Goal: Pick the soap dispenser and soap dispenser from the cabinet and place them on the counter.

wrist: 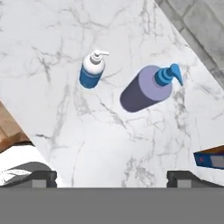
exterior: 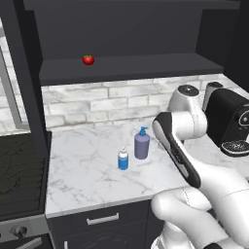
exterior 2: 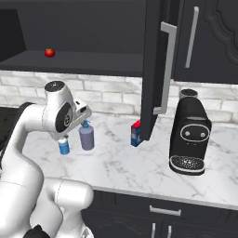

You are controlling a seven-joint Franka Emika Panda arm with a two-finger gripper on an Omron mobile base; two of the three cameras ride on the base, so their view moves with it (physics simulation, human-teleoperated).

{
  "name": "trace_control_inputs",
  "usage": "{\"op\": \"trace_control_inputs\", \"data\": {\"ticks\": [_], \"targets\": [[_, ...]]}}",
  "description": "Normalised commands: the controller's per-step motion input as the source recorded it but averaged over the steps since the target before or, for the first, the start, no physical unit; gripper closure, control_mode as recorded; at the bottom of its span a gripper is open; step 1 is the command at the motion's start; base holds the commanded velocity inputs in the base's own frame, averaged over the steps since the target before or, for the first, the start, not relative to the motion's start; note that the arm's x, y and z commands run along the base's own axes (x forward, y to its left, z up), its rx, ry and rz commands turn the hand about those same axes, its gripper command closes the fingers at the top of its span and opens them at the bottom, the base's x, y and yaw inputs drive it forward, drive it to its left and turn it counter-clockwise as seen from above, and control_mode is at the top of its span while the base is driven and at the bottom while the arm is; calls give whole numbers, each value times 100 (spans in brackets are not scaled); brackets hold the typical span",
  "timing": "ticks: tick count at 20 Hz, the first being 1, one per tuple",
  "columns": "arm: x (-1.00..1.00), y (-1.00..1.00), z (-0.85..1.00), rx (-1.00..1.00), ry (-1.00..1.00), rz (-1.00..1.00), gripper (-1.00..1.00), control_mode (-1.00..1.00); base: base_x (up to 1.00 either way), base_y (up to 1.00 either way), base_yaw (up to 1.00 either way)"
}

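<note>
I read my gripper (wrist: 112,177) with its fingers spread to full width and nothing between them, hanging above the marble counter (exterior: 82,170). Bare slab lies directly beyond the fingertips. Further out, between the two fingers' lines, stand both bottles upright on the counter: the small bright-blue soap dispenser (wrist: 92,70) toward the left finger, the larger greyish-purple soap dispenser (wrist: 146,87) toward the right, near each other but apart. Off the right finger, a blue box with a red top (wrist: 210,158) sits at the frame edge. Farthest, the open cabinet (exterior: 126,29) shelf holds a tomato (exterior: 88,60); its door (exterior 2: 155,69) stands swung out over the counter.
</note>
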Motion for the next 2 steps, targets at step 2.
{"op": "trace_control_inputs", "data": {"ticks": [2], "targets": [[-16,11,36,-6,0,-6,-100,-100,0,0,0]]}}
